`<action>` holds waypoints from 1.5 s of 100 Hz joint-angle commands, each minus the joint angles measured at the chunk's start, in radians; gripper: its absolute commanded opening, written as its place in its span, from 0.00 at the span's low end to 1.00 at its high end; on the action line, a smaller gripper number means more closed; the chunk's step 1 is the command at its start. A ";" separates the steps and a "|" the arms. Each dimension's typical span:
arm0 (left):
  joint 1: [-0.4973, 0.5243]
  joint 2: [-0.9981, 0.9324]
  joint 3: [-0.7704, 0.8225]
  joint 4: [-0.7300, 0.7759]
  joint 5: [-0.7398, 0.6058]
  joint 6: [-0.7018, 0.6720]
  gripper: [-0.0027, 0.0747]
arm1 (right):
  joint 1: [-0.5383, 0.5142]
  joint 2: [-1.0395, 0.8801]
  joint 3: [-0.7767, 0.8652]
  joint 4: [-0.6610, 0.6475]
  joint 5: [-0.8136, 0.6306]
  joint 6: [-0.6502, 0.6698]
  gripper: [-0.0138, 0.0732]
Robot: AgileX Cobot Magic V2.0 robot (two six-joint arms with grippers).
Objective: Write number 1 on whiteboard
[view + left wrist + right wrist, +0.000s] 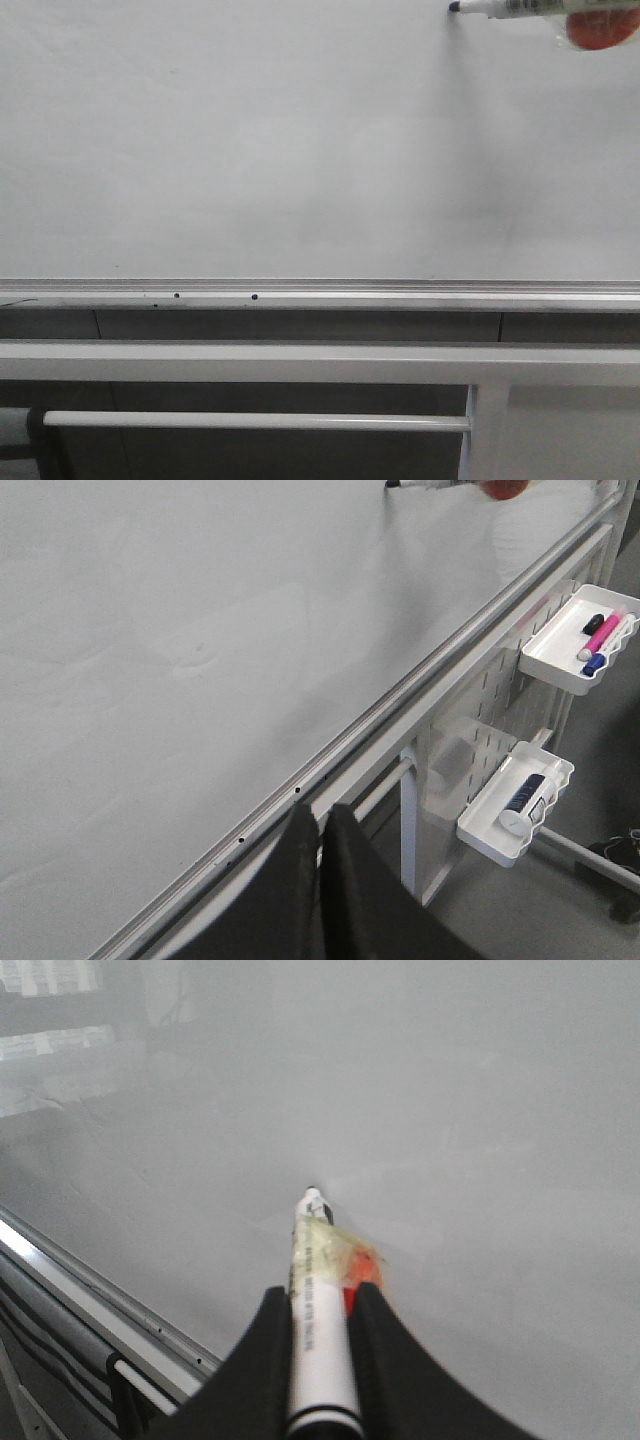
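Whiteboard (300,150) blank in front view. Right gripper (318,1305), visible only from its wrist, pinches marker (318,1330). Left gripper (320,825) pressed together, empty; side trays (560,640) seen only there.

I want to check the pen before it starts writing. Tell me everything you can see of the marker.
The marker has a white barrel with dark print, a black band near its rear end and a small black tip. Yellowish tape and an orange disc sit partway along it. The right tool is shut on the barrel, its two black fingers on either side. The tip points at the whiteboard, at or just off its bare surface; no stroke is visible yet.
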 commanded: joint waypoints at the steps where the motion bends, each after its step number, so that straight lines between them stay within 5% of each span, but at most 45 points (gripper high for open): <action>1: -0.005 0.001 -0.026 0.013 -0.055 -0.011 0.01 | -0.037 0.020 -0.038 -0.004 -0.065 -0.015 0.09; 93: -0.005 0.001 -0.026 0.018 -0.055 -0.011 0.01 | -0.004 0.185 -0.038 0.054 0.065 -0.015 0.09; 118: -0.005 0.001 -0.026 0.018 -0.068 -0.011 0.01 | 0.151 0.095 -0.038 0.057 0.203 -0.015 0.09; 139: -0.005 0.005 -0.026 0.018 -0.165 0.072 0.01 | 0.163 0.101 -0.125 0.057 0.459 -0.015 0.09; 150: -0.018 0.031 -0.026 0.018 -0.180 0.130 0.12 | 0.151 0.144 -0.203 0.048 0.535 -0.015 0.09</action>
